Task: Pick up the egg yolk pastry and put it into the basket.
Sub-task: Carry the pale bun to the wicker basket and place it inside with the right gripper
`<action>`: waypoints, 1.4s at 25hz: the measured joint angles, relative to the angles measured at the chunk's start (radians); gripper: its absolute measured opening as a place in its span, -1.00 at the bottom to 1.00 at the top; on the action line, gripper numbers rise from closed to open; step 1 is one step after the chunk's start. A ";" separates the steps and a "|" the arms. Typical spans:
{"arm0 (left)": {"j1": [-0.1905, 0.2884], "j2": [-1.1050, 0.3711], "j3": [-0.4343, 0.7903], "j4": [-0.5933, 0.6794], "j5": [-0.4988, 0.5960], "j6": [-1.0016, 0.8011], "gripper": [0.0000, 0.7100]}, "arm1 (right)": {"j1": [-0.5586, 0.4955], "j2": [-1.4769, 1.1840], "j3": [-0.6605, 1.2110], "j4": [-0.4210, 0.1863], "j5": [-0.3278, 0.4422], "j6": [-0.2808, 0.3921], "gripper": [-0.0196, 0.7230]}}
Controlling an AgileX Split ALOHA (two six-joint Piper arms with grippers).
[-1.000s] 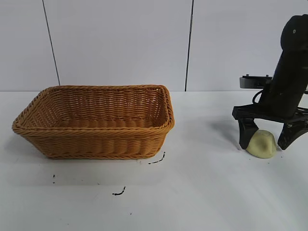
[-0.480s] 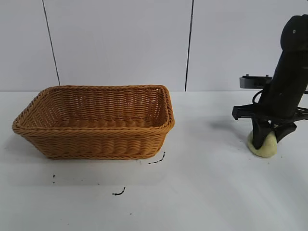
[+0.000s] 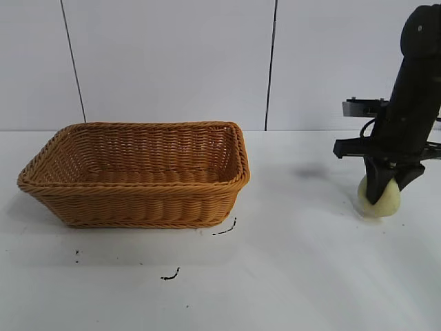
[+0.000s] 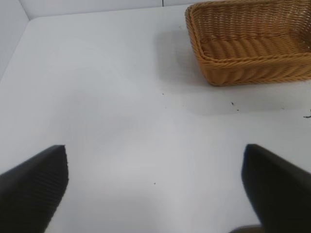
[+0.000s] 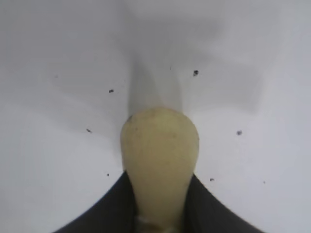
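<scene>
Outside, in the exterior view, the right gripper (image 3: 381,195) was clenched on the egg yolk pastry (image 3: 380,198), its dark fingers pressed into the pale lump, which bulged out on either side of them close above the white table (image 3: 289,276); whether the pastry touched the surface could not be told. The basket (image 3: 138,176) sat well apart from that gripper, across the table, with a few dark specks (image 3: 170,276) on the surface in front of it. From the left wrist view, the left gripper (image 4: 155,187) hung spread wide over bare table, with the basket (image 4: 250,41) well beyond its fingertips. From the right wrist view, the pastry (image 5: 159,158) was squeezed narrow between the two dark fingers (image 5: 104,211), its rounded end jutting out past them over the speckled table.
</scene>
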 joint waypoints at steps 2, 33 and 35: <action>0.000 0.000 0.000 0.000 0.000 0.000 0.96 | 0.000 -0.025 -0.056 0.000 0.056 0.000 -0.58; 0.000 0.000 0.000 0.000 0.000 0.000 0.96 | 0.356 -0.120 -0.300 -0.006 0.060 0.013 -0.59; 0.000 0.000 0.000 0.000 0.000 0.000 0.96 | 0.406 -0.120 -0.300 -0.019 0.016 0.015 -0.59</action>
